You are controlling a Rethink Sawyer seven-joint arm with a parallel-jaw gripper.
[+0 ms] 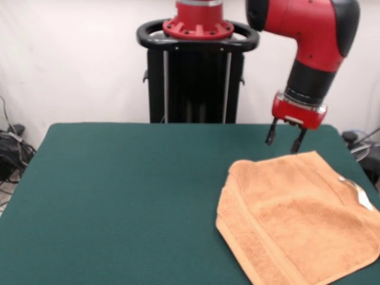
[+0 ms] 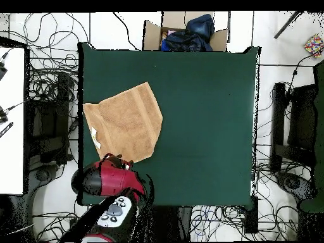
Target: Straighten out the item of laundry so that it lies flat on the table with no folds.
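The item of laundry (image 1: 297, 219), an orange-tan towel, lies at the table's right side in the front view, short of the front edge. Its left part is folded over onto itself, and a small white tag (image 1: 361, 193) shows at its right edge. My gripper (image 1: 284, 138) hangs open just above the towel's far corner, nothing between its fingers. In the overhead view the towel (image 2: 123, 123) lies by the left edge of the green table (image 2: 209, 120). The red arm (image 2: 107, 178) covers the gripper there.
The black pedestal (image 1: 196, 77) stands behind the table's far edge. In the overhead view a cardboard box with dark clothes (image 2: 185, 35) sits past the table's top edge. Cables lie on the floor around, and a white surface (image 2: 11, 120) is at the left.
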